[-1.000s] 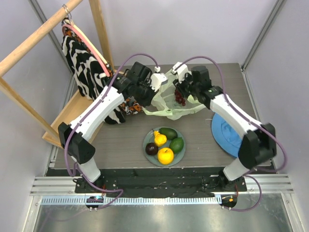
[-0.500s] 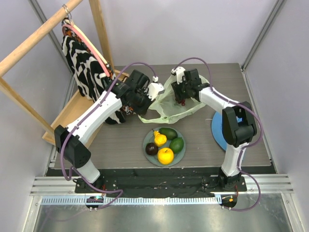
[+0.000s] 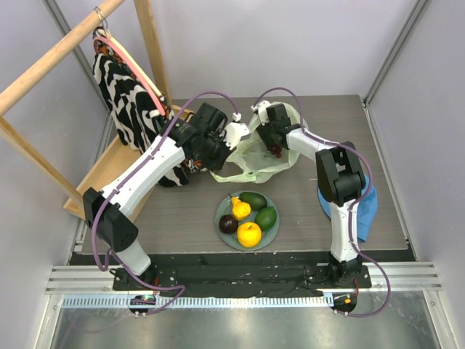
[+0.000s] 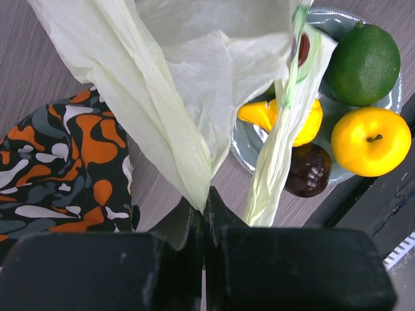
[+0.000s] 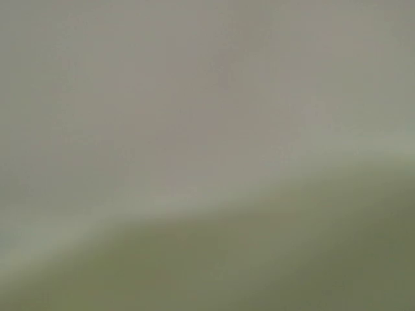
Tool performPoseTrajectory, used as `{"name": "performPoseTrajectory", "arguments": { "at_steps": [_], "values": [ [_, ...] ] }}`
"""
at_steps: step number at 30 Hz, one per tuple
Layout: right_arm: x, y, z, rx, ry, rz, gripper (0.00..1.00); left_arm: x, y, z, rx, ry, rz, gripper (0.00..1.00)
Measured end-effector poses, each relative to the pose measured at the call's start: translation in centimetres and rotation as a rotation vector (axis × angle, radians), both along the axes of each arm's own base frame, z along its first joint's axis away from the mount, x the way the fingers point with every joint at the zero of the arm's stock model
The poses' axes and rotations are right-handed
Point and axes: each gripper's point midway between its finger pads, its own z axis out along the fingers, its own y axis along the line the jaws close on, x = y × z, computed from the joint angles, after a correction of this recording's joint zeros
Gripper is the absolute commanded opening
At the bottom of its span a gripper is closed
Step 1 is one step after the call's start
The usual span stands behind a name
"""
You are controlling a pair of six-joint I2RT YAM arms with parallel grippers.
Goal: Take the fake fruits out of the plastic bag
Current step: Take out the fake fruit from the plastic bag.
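The left gripper (image 4: 206, 210) pinches the limp, slippery plastic bag (image 4: 188, 84) at six o'clock, the right gripper (image 3: 270, 139) is unreadable, and the light grape bunch (image 3: 276, 151) likely wants a hold across its cluster.

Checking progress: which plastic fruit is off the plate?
The dark-red grape bunch, at the pale yellow-green plastic bag; the others lie on the grey plate.

Pale walls (image 3: 290, 43), grey wood-grain table (image 3: 182, 211)

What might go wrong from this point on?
The right wrist view shows only blur, so the right gripper probably works blind around the grape bunch in the bag. The left gripper pinches just a thin fold, which may slip or tear.
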Motion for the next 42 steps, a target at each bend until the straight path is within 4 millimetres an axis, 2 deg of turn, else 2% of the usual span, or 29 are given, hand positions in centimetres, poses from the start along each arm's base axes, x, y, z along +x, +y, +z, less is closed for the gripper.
{"name": "performPoseTrajectory", "arguments": {
  "at_steps": [1,2,4,5,6,12,16,19,24,26,28,31,32,33,34,36,37,40,42],
  "values": [
    [0.3,0.0,-0.2,-0.011,-0.006,0.003,0.56,0.0,0.0,0.0,0.0,0.0,0.0,0.0],
    [0.6,-0.1,-0.2,-0.023,-0.014,0.008,0.47,0.0,0.0,0.0,0.0,0.0,0.0,0.0],
    [0.9,-0.2,-0.2,-0.045,-0.026,0.024,0.27,0.0,0.0,-0.1,0.002,0.0,0.0,0.0],
    [1.0,-0.2,-0.1,-0.053,-0.03,0.032,0.08,0.1,0.0,-0.2,0.003,0.002,0.0,0.0],
    [1.0,-0.2,-0.1,-0.062,-0.033,0.045,0.01,0.1,0.0,-0.2,0.004,0.003,0.0,0.0],
    [0.6,0.1,0.5,-0.056,-0.023,0.108,0.01,0.4,-0.1,-1.0,0.023,0.014,0.005,0.0],
    [-2.9,0.3,2.5,0.006,0.034,0.181,0.01,1.5,0.1,-1.9,0.06,0.004,0.043,0.0],
    [-6.1,1.0,5.8,0.069,0.05,0.253,0.01,3.4,0.2,-2.5,0.089,-0.019,0.11,0.0],
    [-11.3,2.3,14.7,0.217,-0.037,0.364,0.01,7.0,0.4,-2.8,0.107,-0.066,0.209,0.0],
    [-12.8,2.8,17.4,0.264,-0.073,0.395,0.01,7.9,0.7,-2.6,0.109,-0.085,0.232,0.0],
    [-14.4,3.2,19.7,0.315,-0.096,0.429,0.01,8.9,0.8,-2.0,0.11,-0.118,0.253,0.0],
    [-16.4,3.8,21.2,0.373,-0.086,0.468,0.01,9.7,0.7,-1.5,0.109,-0.144,0.264,0.01],
    [-17.2,4.0,21.6,0.394,-0.075,0.484,0.01,10.1,0.6,-1.3,0.106,-0.154,0.268,0.05],
    [-18.0,4.3,22.0,0.415,-0.067,0.504,0.01,10.4,0.5,-1.3,0.106,-0.158,0.269,0.13],
    [-18.8,4.6,22.5,0.432,-0.065,0.527,0.01,10.7,0.3,-1.2,0.105,-0.163,0.27,0.36],
    [-20.6,5.1,23.6,0.456,-0.064,0.575,0.01,11.5,0.2,-1.2,0.108,-0.172,0.271,0.53],
    [-21.5,5.5,24.2,0.462,-0.068,0.606,0.01,11.9,0.1,-1.3,0.108,-0.175,0.277,0.65],
    [-25.2,7.3,25.4,0.47,-0.078,0.728,0.01,12.7,0.5,-1.5,0.123,-0.189,0.294,0.7],
    [-27.6,8.5,25.1,0.471,-0.061,0.805,0.01,13.0,0.8,-1.4,0.132,-0.199,0.305,0.71]
  ]
}}
